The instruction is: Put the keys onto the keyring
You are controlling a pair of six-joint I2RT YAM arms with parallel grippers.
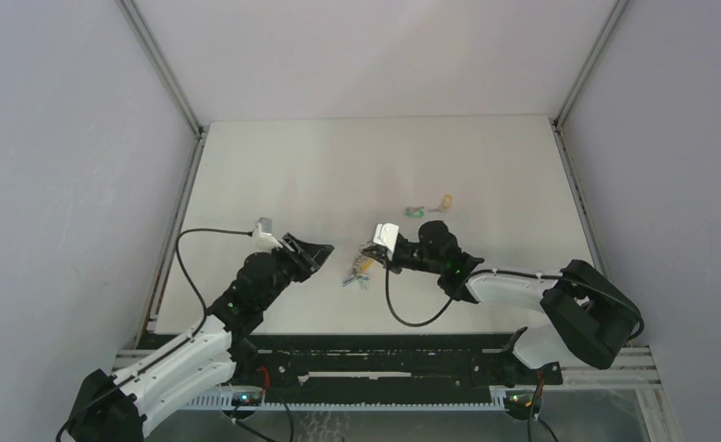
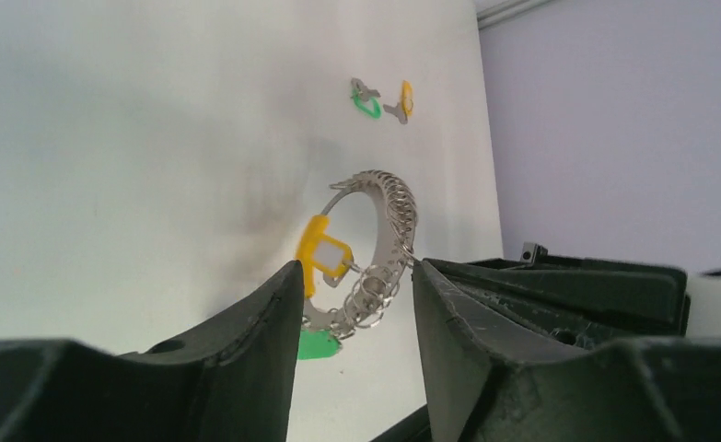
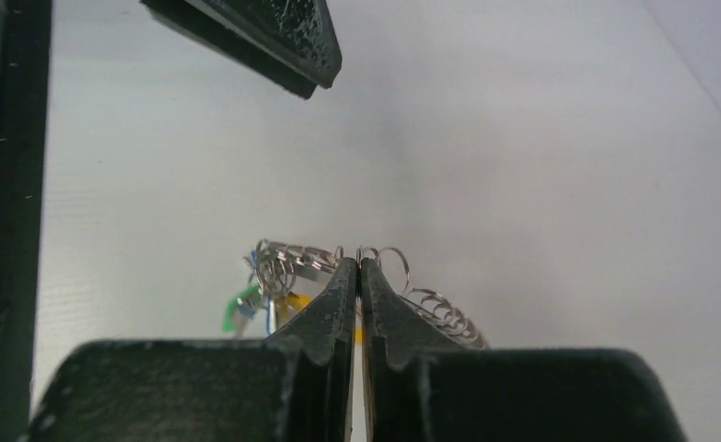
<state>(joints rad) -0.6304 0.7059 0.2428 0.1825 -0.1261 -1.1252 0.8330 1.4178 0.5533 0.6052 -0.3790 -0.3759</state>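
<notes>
The keyring point(image 1: 360, 270) hangs above the white table between my two grippers: a silvery loop of small rings with a yellow tag point(image 2: 323, 257). A green key head point(image 2: 318, 345) and a blue one hang on it. My right gripper point(image 3: 357, 261) is shut on the ring's edge, with coils showing on both sides of the fingers point(image 3: 324, 308). My left gripper point(image 2: 356, 267) is open just left of the ring, nothing between its fingers. Two loose keys lie farther back, a green one point(image 1: 414, 211) and an orange-tan one point(image 1: 446, 201).
Grey walls point(image 1: 71, 184) enclose the white table point(image 1: 338, 166) on the left, back and right. A black cable point(image 1: 402, 318) loops under my right arm, another point(image 1: 191, 239) beside my left arm. A black rail point(image 1: 384, 368) runs along the near edge.
</notes>
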